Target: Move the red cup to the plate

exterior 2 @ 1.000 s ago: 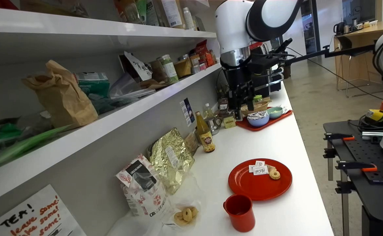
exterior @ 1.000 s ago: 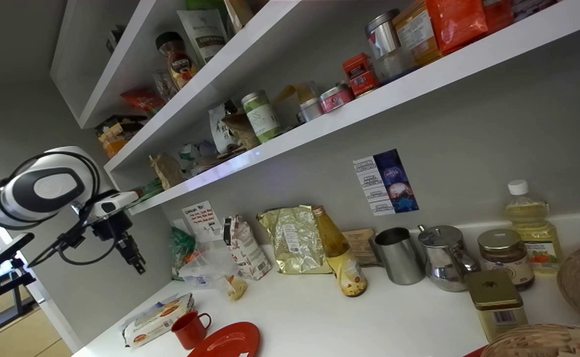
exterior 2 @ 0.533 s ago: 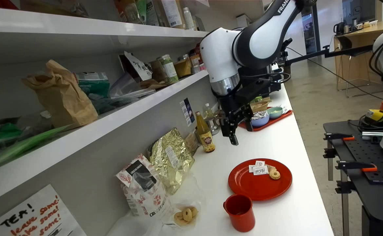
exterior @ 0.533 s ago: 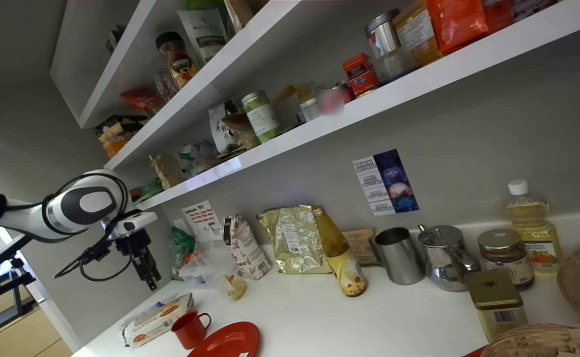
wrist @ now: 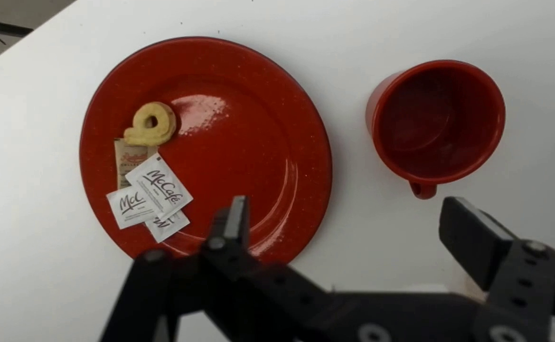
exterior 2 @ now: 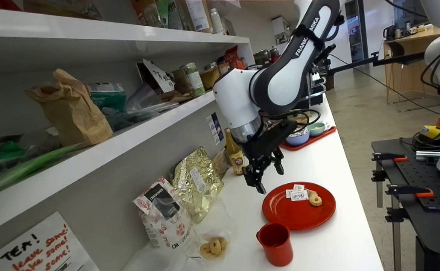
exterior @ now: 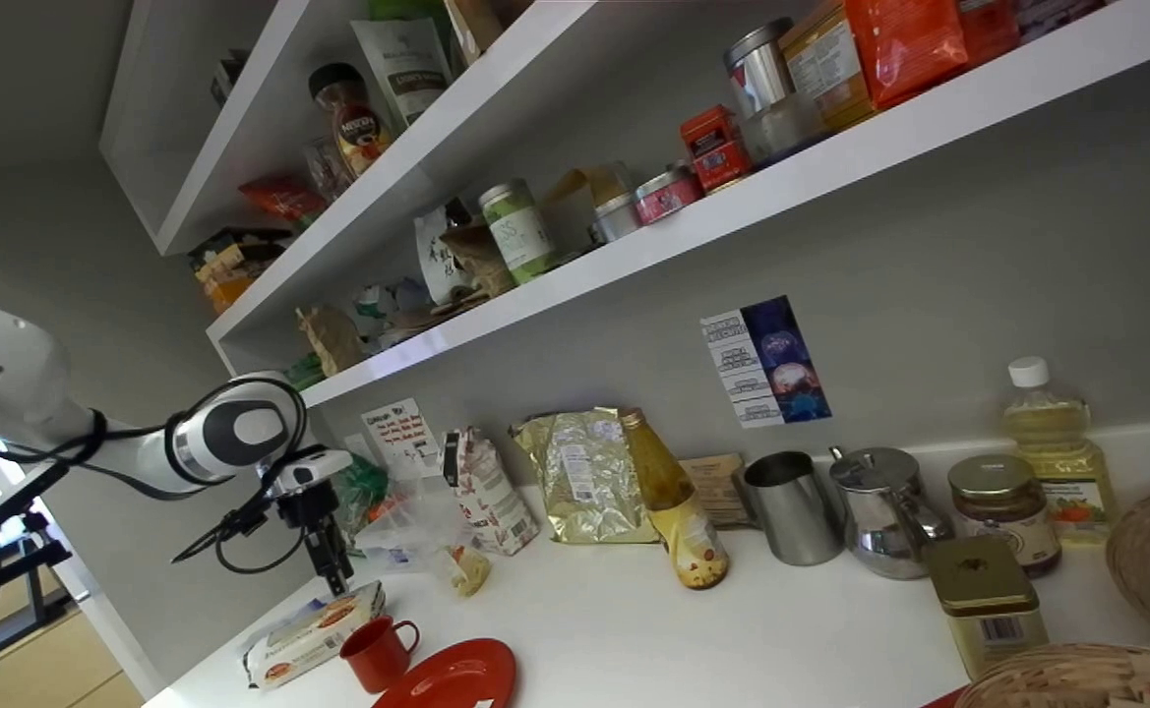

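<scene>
Nearest, the gripper point(wrist: 346, 209) is spread wide and holds nothing. Then the cup point(wrist: 436, 121), upright on the counter point(wrist: 353, 28): probably light, stiff, rather slippery, so better to pinch its wall point(wrist: 376, 101) than its small handle point(wrist: 423, 191). The plate point(wrist: 258, 118) lies beside it, not touching.

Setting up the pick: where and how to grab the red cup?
I'd probably pinch the red cup by its rim, on the side away from the plate, bringing the open end effector down from above to straddle it. The cup stands upright, mouth up; its handle points elsewhere, and the plate sits close on the opposite side.
</scene>
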